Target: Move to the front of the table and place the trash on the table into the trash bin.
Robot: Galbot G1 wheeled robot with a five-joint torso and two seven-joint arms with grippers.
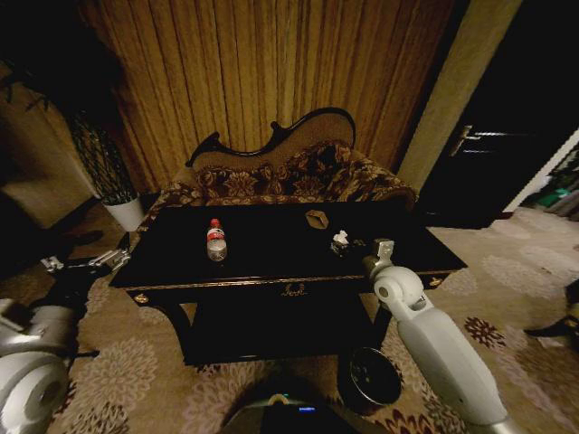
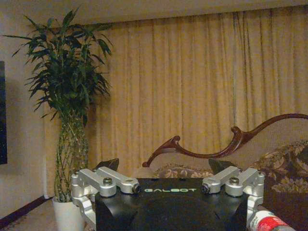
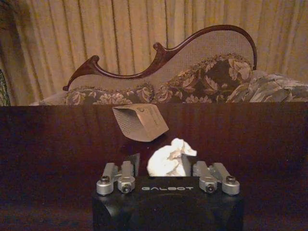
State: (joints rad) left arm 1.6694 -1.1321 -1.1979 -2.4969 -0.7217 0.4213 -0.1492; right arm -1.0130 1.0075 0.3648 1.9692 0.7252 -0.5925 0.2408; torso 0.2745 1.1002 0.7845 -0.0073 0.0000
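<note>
The table (image 1: 271, 271) is glossy black with gold trim and stands in front of me. On it stand a clear bottle with a red cap (image 1: 216, 240), a tan angular piece (image 1: 317, 219) and a crumpled white paper (image 1: 340, 240). My right gripper (image 1: 356, 243) reaches over the table's right front. In the right wrist view this right gripper (image 3: 160, 163) is half open and closing, with the paper (image 3: 166, 158) between its fingers and the tan piece (image 3: 140, 123) just beyond. My left gripper (image 1: 116, 259) hangs off the table's left end; this gripper (image 2: 163, 166) is open and empty, with the bottle's cap (image 2: 268, 224) at the picture's edge. The trash bin (image 1: 371, 378) stands on the floor in front of the table, towards its right.
A floral sofa (image 1: 289, 176) with a curved dark frame stands right behind the table. A tall plant in a white pot (image 1: 125, 214) stands at the back left. A dark door (image 1: 493, 154) is at the right. Patterned carpet (image 1: 507, 280) covers the floor around.
</note>
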